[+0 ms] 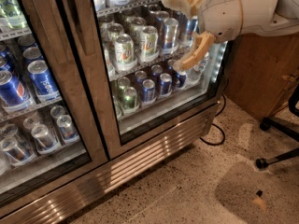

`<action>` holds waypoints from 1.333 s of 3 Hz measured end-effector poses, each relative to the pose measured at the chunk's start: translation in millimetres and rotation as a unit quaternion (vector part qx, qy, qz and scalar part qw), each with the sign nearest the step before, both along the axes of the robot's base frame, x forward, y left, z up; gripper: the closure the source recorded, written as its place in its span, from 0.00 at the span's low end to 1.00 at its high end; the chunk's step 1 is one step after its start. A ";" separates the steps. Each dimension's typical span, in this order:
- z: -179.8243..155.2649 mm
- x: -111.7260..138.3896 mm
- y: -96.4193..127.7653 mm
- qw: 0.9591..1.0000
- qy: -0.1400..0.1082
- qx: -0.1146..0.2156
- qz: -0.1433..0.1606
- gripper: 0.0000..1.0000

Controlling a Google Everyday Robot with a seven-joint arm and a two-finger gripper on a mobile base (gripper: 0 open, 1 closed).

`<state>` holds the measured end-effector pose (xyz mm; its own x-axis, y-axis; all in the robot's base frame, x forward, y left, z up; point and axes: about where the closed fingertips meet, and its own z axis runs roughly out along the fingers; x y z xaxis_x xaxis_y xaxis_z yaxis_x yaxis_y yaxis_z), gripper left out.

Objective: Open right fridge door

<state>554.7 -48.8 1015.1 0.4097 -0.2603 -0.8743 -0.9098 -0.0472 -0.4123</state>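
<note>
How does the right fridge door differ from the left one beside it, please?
The left door shows big blue Pepsi cans; the right fridge door shows green-and-white and silver cans. The open gripper hovers before the right fridge door's glass, near its right edge; nothing fronts the left door. Both are glass-paned with brushed steel frames.

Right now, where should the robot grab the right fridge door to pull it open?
Probably the long vertical handle at the left edge of the right fridge door, approached from the front, a finger each side of the bar. The flat glass gives nothing to pinch. The gripper hangs open before the glass near the door's right edge, so it must move left.
</note>
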 end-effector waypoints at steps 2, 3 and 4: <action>-4.3 5.1 23.2 1.000 -0.001 -0.006 0.024 0.00; -13.4 8.1 52.2 0.998 0.009 -0.005 0.060 0.17; -20.2 9.3 72.7 0.996 0.021 -0.003 0.087 0.35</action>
